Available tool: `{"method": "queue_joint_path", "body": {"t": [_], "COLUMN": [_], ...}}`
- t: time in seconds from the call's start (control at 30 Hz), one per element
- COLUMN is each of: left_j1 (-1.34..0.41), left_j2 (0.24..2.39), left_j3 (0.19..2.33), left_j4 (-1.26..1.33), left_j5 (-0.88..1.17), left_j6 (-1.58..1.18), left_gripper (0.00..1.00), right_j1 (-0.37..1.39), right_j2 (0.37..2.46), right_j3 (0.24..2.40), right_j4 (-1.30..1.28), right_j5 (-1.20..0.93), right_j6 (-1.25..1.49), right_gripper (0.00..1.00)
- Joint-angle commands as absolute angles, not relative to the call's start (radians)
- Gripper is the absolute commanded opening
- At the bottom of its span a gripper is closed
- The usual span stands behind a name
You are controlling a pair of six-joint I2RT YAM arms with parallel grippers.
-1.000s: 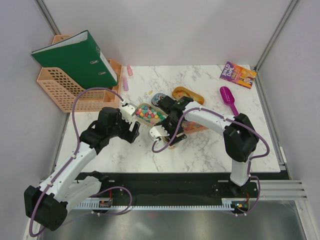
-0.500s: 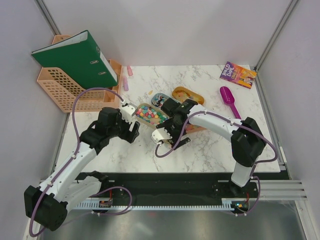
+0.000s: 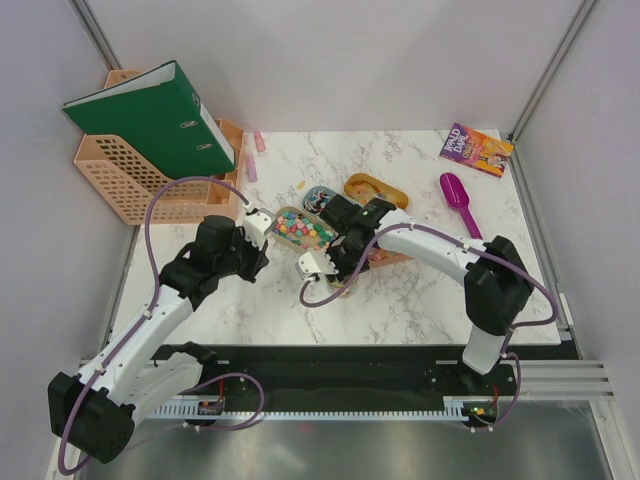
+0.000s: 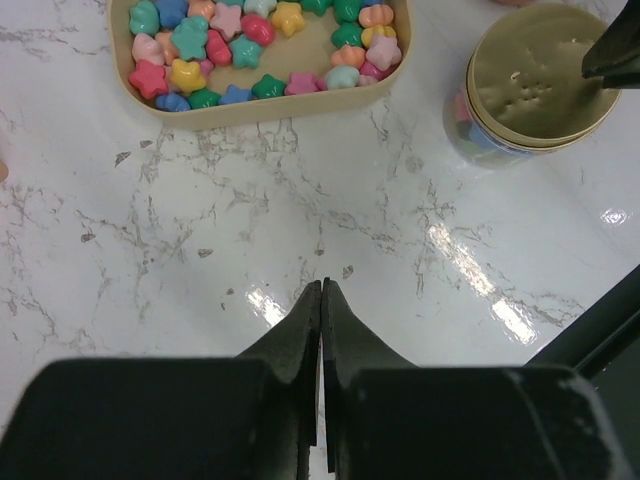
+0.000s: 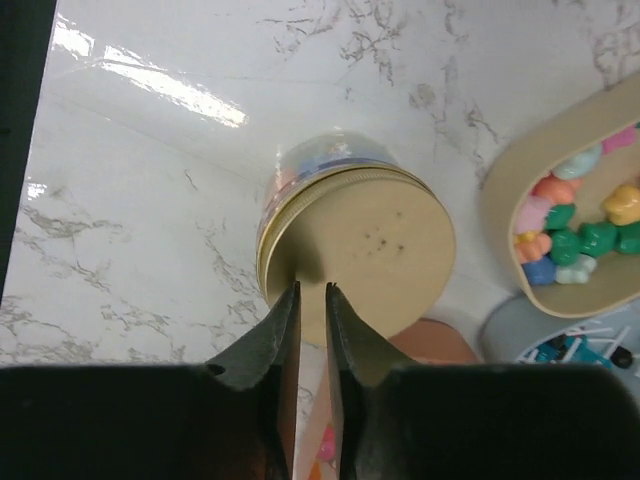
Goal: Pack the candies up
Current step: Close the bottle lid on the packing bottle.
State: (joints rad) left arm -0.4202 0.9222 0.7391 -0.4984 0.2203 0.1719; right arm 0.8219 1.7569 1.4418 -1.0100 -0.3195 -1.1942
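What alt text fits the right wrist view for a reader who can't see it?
The right claw, fingers almost together and empty, points down at the round gold lid on a clear jar on the marble table. An oval tan tray holding candies shows at the right edge.

The only words I can make out from here are "ROALD DAHL", on the cover of the book (image 3: 476, 150) lying at the far right corner. The spine label on the green binder (image 3: 150, 115) is too small to read.
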Motion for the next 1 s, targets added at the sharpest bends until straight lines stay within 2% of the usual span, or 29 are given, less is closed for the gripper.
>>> {"method": "queue_joint_path", "body": {"t": [0.0, 0.17, 0.47, 0.67, 0.87, 0.93, 0.97], "left_j1": [-0.414, -0.414, -0.416, -0.414, -0.414, -0.414, -0.416], "left_j2": [0.905, 0.914, 0.916, 0.926, 0.945, 0.950, 0.956], "left_j3": [0.736, 0.738, 0.732, 0.732, 0.726, 0.710, 0.700], "left_j4": [-0.469, -0.468, -0.462, -0.453, -0.453, -0.433, -0.416], "left_j5": [0.248, 0.265, 0.302, 0.336, 0.371, 0.428, 0.431], "left_j6": [0.183, 0.186, 0.193, 0.183, 0.207, 0.248, 0.290], "left_gripper": [0.05, 0.05, 0.04, 0.04, 0.03, 0.09, 0.33], "right_j1": [0.844, 0.867, 0.856, 0.854, 0.856, 0.856, 0.854], "right_j2": [1.812, 1.822, 1.749, 1.790, 1.871, 1.875, 1.864], "right_j3": [1.441, 1.401, 1.492, 1.531, 1.436, 1.421, 1.420], "right_j4": [-1.026, -1.023, -1.034, -1.029, -0.988, -0.977, -0.977], "right_j5": [-0.328, -0.301, -0.229, -0.255, -0.259, -0.252, -0.252], "right_j6": [-1.138, -1.111, -1.082, -1.069, -1.054, -1.039, -1.032], "right_gripper": [0.21, 0.20, 0.17, 0.16, 0.16, 0.15, 0.15]}}
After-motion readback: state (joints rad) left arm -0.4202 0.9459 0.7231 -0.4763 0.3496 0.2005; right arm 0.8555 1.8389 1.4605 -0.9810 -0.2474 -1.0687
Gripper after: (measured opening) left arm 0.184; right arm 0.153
